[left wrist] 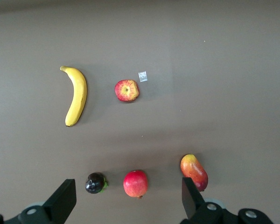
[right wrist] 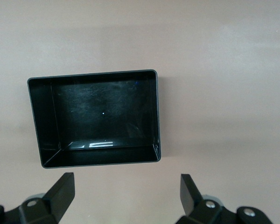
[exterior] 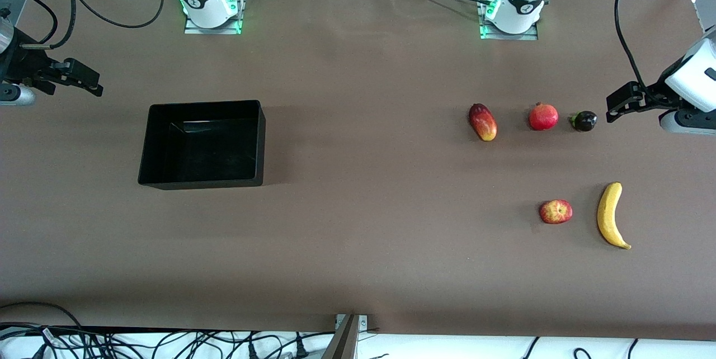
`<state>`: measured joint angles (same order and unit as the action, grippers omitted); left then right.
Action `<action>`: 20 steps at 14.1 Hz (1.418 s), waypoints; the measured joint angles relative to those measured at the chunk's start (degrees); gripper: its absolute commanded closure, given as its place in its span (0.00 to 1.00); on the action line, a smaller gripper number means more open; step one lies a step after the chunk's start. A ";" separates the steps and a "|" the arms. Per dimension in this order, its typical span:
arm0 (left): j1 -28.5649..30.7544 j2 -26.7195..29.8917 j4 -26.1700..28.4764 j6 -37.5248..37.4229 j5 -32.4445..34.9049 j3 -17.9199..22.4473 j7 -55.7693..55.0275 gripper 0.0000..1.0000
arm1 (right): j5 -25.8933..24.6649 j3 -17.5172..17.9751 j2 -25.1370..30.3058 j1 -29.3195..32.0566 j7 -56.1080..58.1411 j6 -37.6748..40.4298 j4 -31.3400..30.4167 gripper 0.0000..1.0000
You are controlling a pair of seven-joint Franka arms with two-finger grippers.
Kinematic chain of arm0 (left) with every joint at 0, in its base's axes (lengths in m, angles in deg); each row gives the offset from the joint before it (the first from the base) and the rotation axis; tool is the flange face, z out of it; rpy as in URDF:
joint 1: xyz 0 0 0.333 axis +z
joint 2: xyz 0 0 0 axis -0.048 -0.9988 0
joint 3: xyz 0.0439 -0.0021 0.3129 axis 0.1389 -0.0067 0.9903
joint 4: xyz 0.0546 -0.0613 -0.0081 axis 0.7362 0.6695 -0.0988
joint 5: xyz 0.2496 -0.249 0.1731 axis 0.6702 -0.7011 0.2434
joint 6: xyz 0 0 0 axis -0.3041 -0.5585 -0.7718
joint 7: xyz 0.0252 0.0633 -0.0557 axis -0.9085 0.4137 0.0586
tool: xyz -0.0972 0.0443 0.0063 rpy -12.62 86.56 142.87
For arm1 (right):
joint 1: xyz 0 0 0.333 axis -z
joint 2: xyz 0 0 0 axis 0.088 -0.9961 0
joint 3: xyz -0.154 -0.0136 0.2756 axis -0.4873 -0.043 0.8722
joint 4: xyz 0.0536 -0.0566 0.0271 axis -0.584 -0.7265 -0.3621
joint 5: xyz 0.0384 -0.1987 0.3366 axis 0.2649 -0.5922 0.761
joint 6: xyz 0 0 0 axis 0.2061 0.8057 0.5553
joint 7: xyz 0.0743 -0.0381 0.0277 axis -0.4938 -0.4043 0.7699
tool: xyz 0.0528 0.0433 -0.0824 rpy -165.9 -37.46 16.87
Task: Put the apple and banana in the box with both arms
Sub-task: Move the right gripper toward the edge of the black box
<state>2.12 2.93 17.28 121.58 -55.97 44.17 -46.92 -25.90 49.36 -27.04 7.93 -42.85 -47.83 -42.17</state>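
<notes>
The apple [exterior: 556, 212] and the banana [exterior: 609, 215] lie side by side on the table toward the left arm's end, the banana closer to that end. Both show in the left wrist view, apple [left wrist: 127, 90] and banana [left wrist: 76, 95]. The black box [exterior: 262, 146] stands empty toward the right arm's end; it also shows in the right wrist view [right wrist: 93, 73]. My left gripper [exterior: 621, 103] is open and empty, up in the air beside the row of other fruits [left wrist: 128, 200]. My right gripper [exterior: 84, 80] is open and empty, over the table beside the box [right wrist: 126, 193].
A red-yellow mango [exterior: 483, 122], a red pomegranate [exterior: 543, 117] and a small dark fruit [exterior: 583, 121] lie in a row farther from the front camera than the apple. A small white scrap [left wrist: 143, 76] lies by the apple.
</notes>
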 measured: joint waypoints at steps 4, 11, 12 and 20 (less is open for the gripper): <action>0.00 0.00 0.00 0.00 0.00 0.00 0.00 0.00 | 0.00 0.88 0.00 -0.38 0.01 -0.04 0.00 0.00; 0.01 0.00 0.00 0.00 0.00 0.00 0.00 0.00 | -0.03 0.76 -0.02 -0.41 -0.14 0.11 -0.02 0.00; 0.01 0.00 0.00 0.00 0.00 0.00 0.00 0.00 | -0.03 0.53 -0.11 -0.35 -0.16 0.36 -0.07 0.00; 0.01 -0.03 0.00 0.00 0.00 0.01 0.00 0.00 | -0.05 -2.06 -2.04 0.10 -0.29 4.65 -2.51 0.00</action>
<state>2.13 2.90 17.28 121.58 -55.97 44.18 -46.92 -25.95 47.31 -29.08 8.02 -43.14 -43.18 -44.67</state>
